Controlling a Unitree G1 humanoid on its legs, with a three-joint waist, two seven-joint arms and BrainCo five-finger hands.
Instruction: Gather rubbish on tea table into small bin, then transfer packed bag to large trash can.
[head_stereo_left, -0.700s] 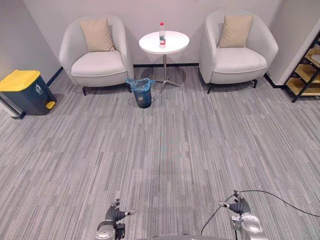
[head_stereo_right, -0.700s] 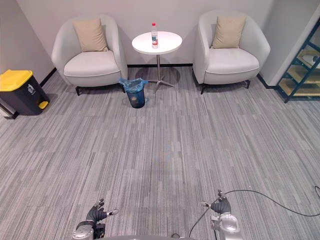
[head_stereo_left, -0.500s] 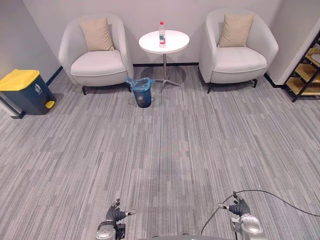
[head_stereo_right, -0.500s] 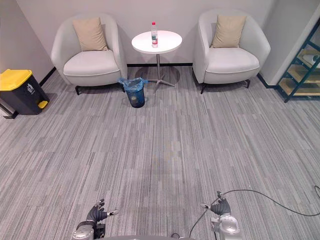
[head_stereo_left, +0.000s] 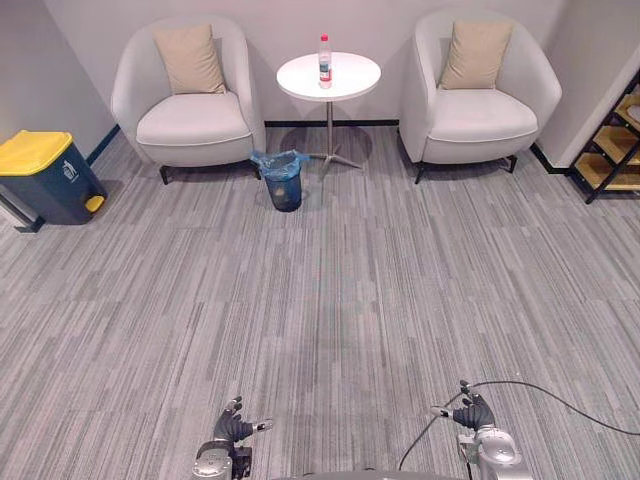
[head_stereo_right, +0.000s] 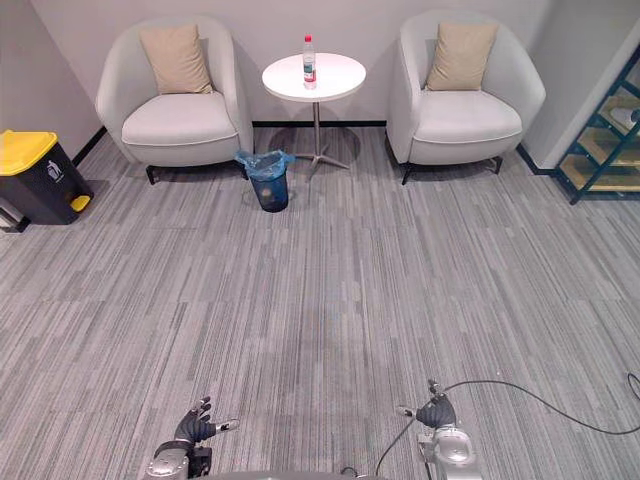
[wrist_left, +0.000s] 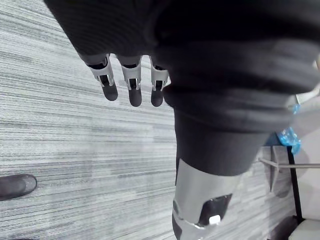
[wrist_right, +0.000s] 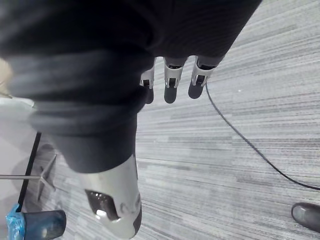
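Camera crept forward, left hand (head_stereo_left: 232, 432) and right hand (head_stereo_left: 470, 417) empty, fingers loosely spread, bottle (head_stereo_left: 323, 60) and bin (head_stereo_left: 284, 186) far beyond fingertips.

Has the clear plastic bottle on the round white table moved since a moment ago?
No. The clear plastic bottle stands at the same spot on the round white table; the whole view shifted, so the camera moved.

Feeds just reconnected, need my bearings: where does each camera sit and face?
Left eye view: on the head, looking down across carpet to tea table, bottle, small bin; left hand and right hand at near edge.
Right eye view: same head, same scene, slightly offset.
Left wrist view: along the open left hand, at carpet.
Right wrist view: along the open right hand, at carpet.
Both wrist views catch the small bin.
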